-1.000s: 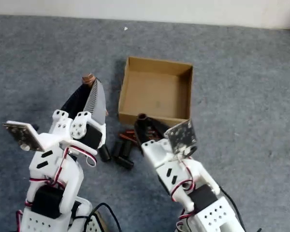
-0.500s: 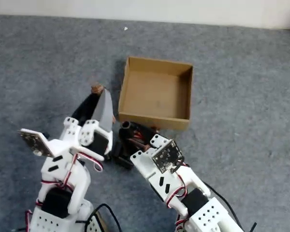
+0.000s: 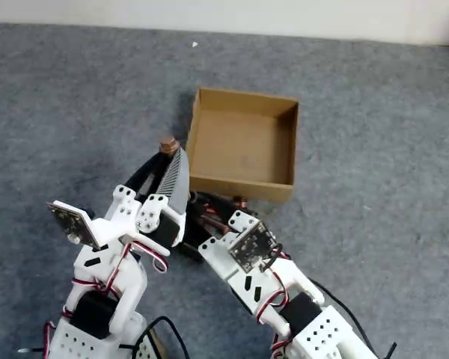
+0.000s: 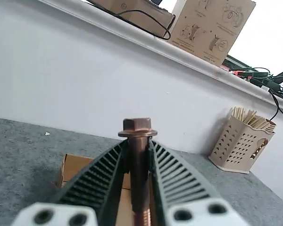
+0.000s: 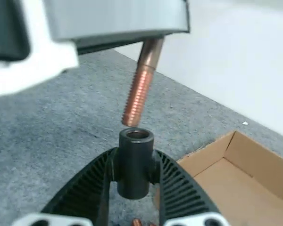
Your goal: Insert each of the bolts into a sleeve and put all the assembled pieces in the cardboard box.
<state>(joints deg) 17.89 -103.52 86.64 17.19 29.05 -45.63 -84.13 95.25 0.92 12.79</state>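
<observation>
My left gripper [image 4: 137, 145] is closed on a copper bolt [image 4: 137, 128], held upright. The bolt's threaded tip hangs just above the black sleeve [image 5: 136, 141] clamped in my right gripper [image 5: 134, 159], near the cardboard box [image 3: 241, 184].

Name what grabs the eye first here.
The copper bolt, clamped in the left gripper, hangs with its threaded tip just above the open mouth of the black sleeve held in the right gripper. Both are right beside the near wall of the open cardboard box on the grey mat.
</observation>
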